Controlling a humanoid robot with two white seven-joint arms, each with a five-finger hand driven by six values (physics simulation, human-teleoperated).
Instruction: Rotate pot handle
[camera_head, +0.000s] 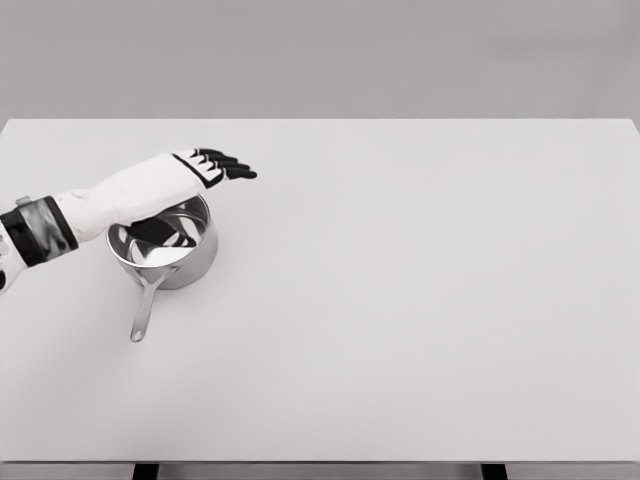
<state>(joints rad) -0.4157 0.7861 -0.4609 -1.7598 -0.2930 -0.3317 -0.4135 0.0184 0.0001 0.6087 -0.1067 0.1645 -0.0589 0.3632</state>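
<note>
White table (420, 300), steel pot (165, 243) partly hidden beneath left hand (205, 166), fingers (235, 166) outstretched, empty.

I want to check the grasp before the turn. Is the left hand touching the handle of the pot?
Apart. The head view shows the left hand beyond the pot's far rim, while the handle points toward the camera, with the whole pot between them.

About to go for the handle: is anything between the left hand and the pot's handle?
The pot's body is between them. The left hand hovers past the pot's far rim, fingers extended; the handle points toward the table's near edge, with bare surface around it.
</note>
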